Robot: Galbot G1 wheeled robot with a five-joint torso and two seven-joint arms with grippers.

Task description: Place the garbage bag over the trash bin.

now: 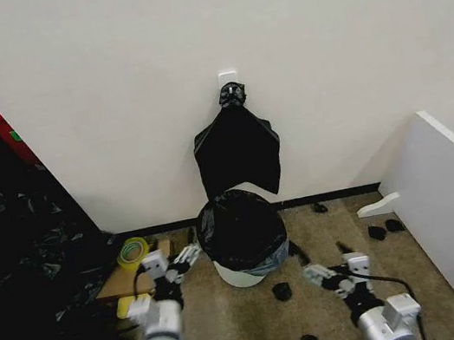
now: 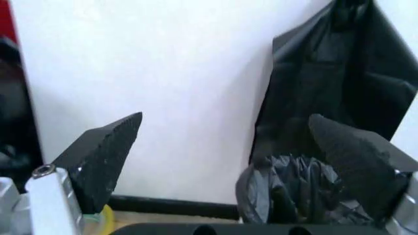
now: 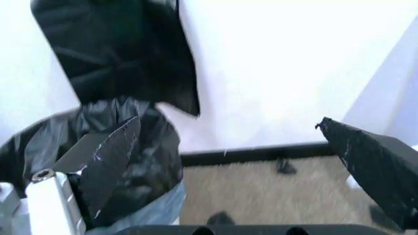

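Here, task judged approx. done: garbage bag [image 1: 238, 225] is seen draped over the rim of trash bin [image 1: 244, 274] by the wall, w/ left gripper [image 1: 182, 262] & right gripper [image 1: 321, 277] held open and empty beside it.
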